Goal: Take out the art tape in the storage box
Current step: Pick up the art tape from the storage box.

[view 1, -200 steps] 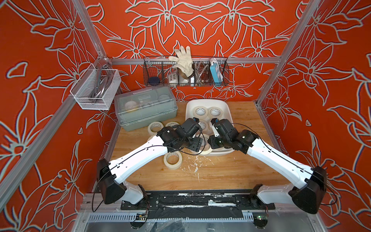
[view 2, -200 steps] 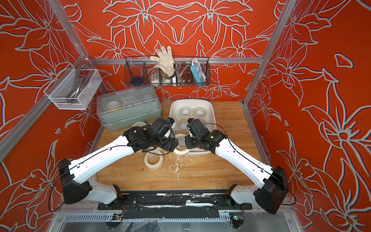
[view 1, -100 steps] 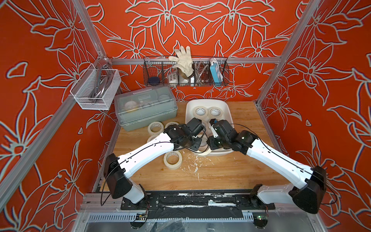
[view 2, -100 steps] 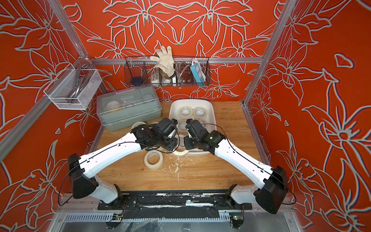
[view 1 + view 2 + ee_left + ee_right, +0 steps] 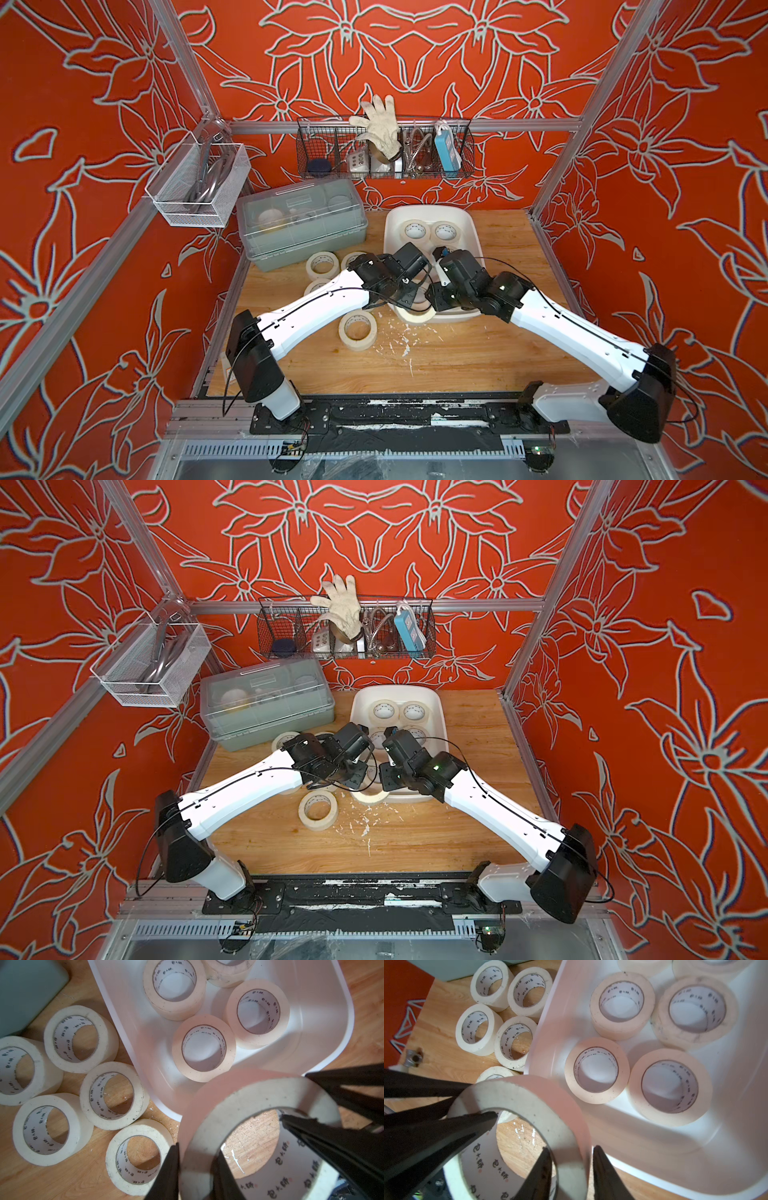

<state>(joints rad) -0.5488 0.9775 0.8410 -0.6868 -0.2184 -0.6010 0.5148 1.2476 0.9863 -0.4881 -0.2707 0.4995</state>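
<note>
The left gripper (image 5: 197, 1149) and the right gripper (image 5: 571, 1148) each have one finger inside a cream tape roll (image 5: 259, 1093) and one outside. I cannot tell if they squeeze it. Its inside is white with tiny dark letters. The white storage box (image 5: 324, 1012) is just past the fingertips.

A cream tape roll (image 5: 259, 1093) with a dark-printed white core sits between the left gripper (image 5: 197, 1149) and right gripper (image 5: 571, 1147), its wall between each one's fingers. Beyond the fingertips, more rolls (image 5: 203, 1051) lie flat in the glossy white tub (image 5: 322, 1012). Loose rolls (image 5: 112, 1095) lie outside it on the left gripper's side.
</note>
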